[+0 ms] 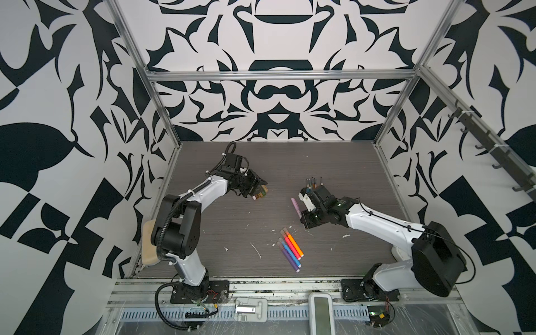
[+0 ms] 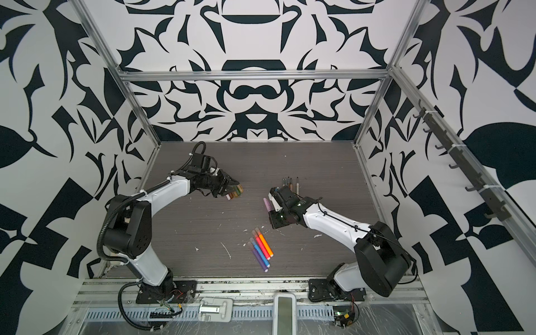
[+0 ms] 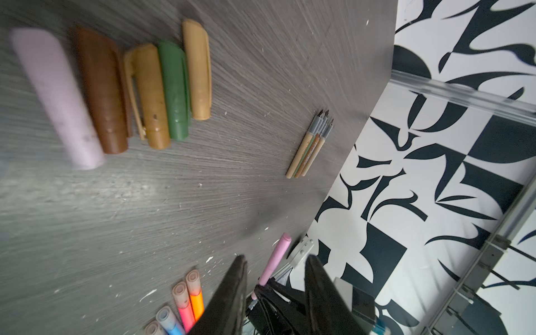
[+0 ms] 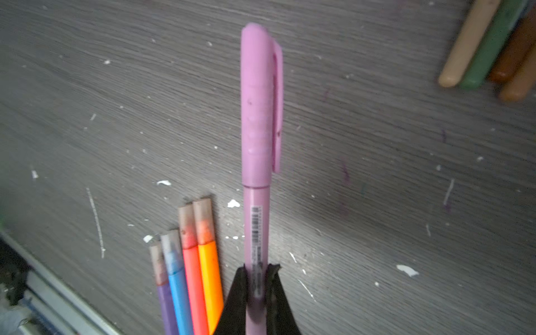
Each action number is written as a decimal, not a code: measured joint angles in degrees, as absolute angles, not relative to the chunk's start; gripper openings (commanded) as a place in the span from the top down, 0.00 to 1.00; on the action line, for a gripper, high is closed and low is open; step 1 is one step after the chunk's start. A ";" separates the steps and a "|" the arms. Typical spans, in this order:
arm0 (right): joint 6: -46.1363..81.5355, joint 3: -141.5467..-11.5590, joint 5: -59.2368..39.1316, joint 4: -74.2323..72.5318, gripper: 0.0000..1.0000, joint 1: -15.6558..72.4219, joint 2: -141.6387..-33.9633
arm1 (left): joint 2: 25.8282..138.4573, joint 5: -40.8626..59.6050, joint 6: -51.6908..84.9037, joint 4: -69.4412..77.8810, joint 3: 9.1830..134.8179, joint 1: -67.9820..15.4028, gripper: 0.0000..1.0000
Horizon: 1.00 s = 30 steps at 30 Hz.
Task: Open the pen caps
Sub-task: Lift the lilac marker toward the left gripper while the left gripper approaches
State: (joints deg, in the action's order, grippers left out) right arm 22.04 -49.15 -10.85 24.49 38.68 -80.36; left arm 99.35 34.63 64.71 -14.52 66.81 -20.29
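Note:
My right gripper [image 4: 258, 278] is shut on the body of a pink pen [image 1: 296, 206], and its pink cap [image 4: 258, 101] is still on. The pen hangs just above the table, right of centre. My left gripper [image 3: 277, 275] stands open with nothing between its fingers. It hovers over a row of loose pen caps [image 1: 261, 195] at the back left: lilac [image 3: 55, 95], brown [image 3: 101, 92], tan [image 3: 148, 95], green [image 3: 172, 90] and tan [image 3: 198, 69]. Several capped pens [image 1: 291, 248] in orange, pink, blue and purple lie side by side near the front.
A bundle of uncapped slim pen bodies [image 1: 314, 182] lies at the back, beyond my right gripper [image 1: 300, 216]. A beige case [image 1: 149, 246] sits at the table's left edge, half hidden by my left arm. White specks dot the dark wood-grain table [image 1: 232, 220].

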 measured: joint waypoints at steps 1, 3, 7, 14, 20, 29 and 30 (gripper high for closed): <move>22.11 -49.58 -11.79 24.43 0.93 38.68 -80.40 | 99.72 34.61 64.75 -14.37 67.16 -20.99 0.63; 22.33 -50.68 -13.50 24.14 0.93 38.68 -80.66 | 100.44 34.54 64.84 -14.02 67.90 -22.57 0.63; 22.79 -52.90 -16.08 23.83 0.93 38.68 -81.41 | 102.02 34.50 64.99 -13.58 69.08 -24.95 0.63; 23.03 -55.46 -18.52 23.31 0.93 38.68 -82.54 | 103.66 34.44 65.17 -13.28 69.78 -27.44 0.63; 23.20 -55.48 -19.16 23.24 0.93 38.68 -83.55 | 103.72 34.33 65.17 -13.02 69.89 -28.60 0.63; 23.40 -55.66 -19.33 23.27 0.93 38.63 -84.12 | 106.19 34.35 65.41 -12.38 71.92 -30.41 0.64; 23.40 -55.75 -19.35 23.24 0.93 38.57 -84.12 | 106.39 34.35 65.43 -12.38 71.96 -30.63 0.64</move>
